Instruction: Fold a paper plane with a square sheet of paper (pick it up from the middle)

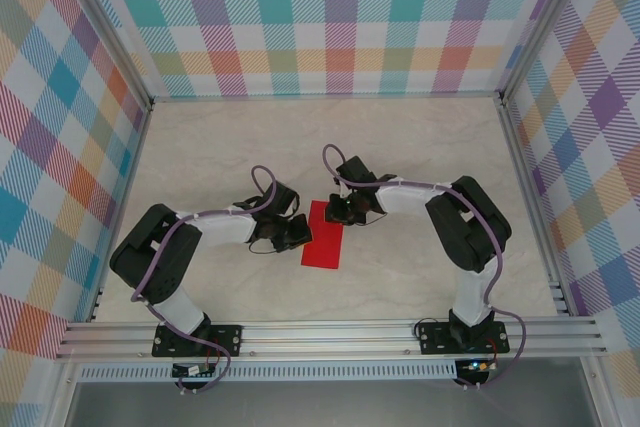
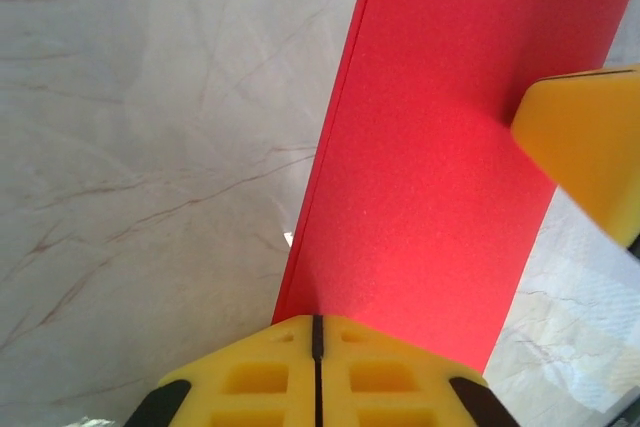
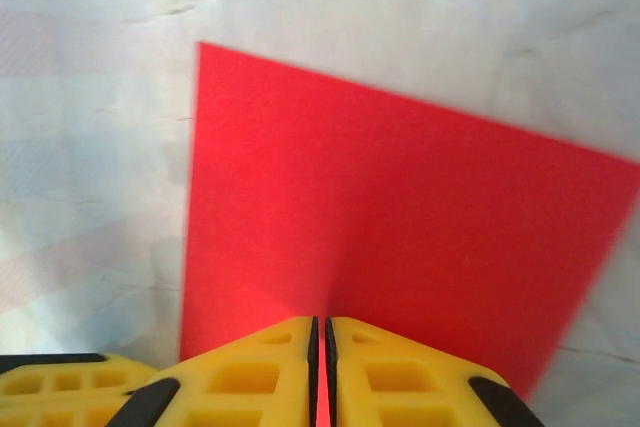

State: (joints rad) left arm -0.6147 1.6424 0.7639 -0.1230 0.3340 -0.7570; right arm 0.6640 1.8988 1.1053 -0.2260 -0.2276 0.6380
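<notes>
Red paper sheet (image 1: pixel 323 237) flat on table (image 1: pixel 420 147), centre, oblong outline. Left gripper (image 1: pixel 296 235) at sheet's left edge, fingers pressed together, tips on paper (image 2: pixel 440 147). Right gripper (image 1: pixel 341 210) at far end, fingers slightly apart (image 3: pixel 321 323), tips on paper.

The sheet of paper (image 1: pixel 323 237) lies flat near the middle of the table (image 1: pixel 430 147), between the two grippers. The left gripper (image 1: pixel 292 234) meets its left edge, and the right gripper (image 1: pixel 347 210) rests at its far right corner.
</notes>
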